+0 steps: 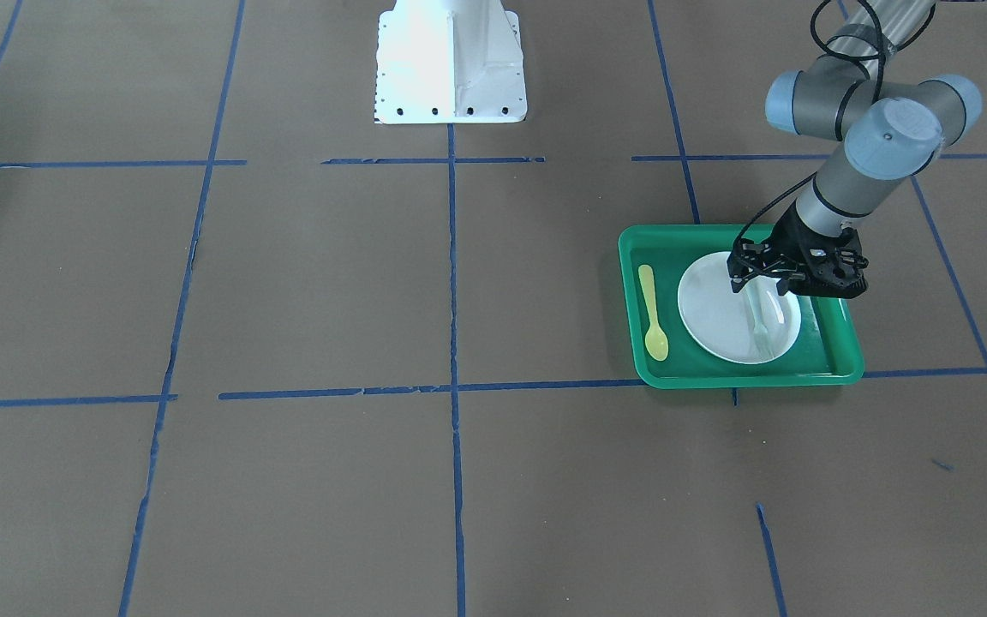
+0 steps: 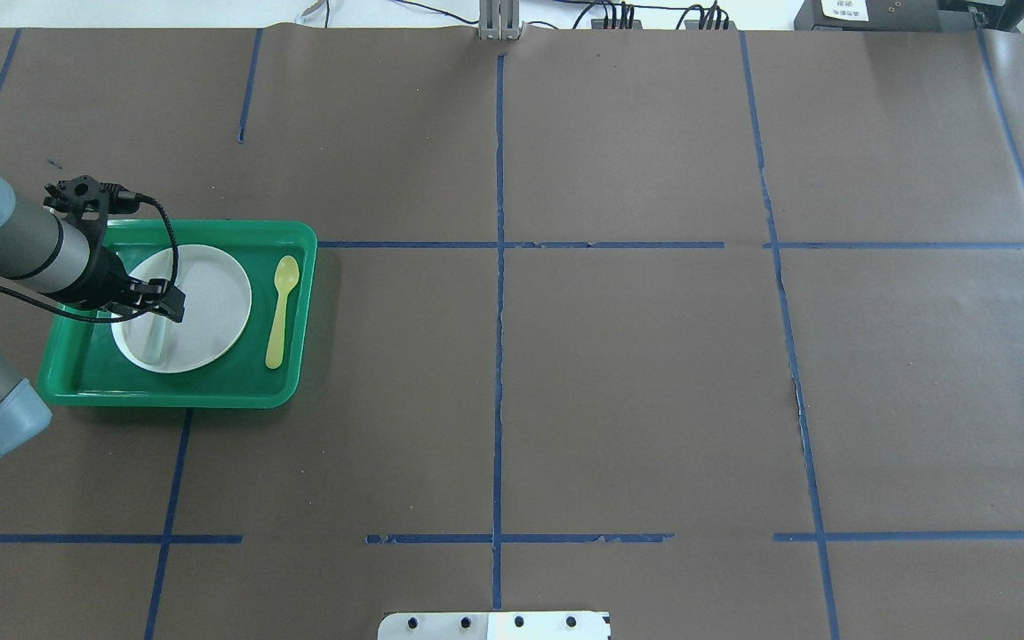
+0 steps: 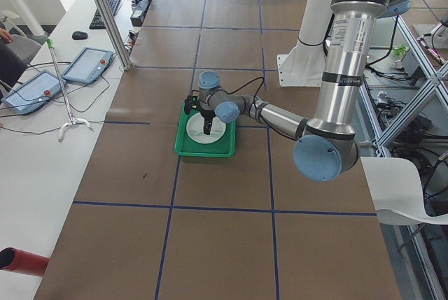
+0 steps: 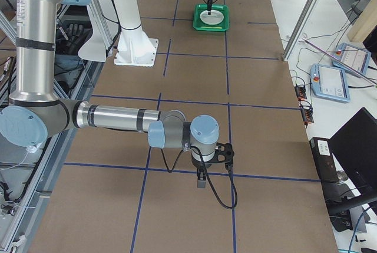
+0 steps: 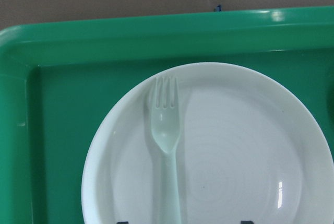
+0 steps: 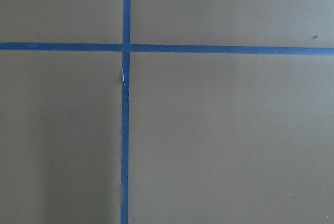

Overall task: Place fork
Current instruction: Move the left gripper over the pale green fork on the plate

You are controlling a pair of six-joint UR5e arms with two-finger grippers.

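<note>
The pale translucent fork lies flat on the white plate, tines toward the tray's rim. The plate sits in the green tray. My left gripper hangs just above the plate over the fork's handle, jaws open wide on either side of it, not touching the fork. In the overhead view the left gripper is over the plate's left part. My right gripper shows only in the exterior right view, low over bare table; I cannot tell whether it is open or shut.
A yellow plastic spoon lies in the tray beside the plate. The white robot base stands midway along the table's edge. Brown paper with blue tape lines covers the table.
</note>
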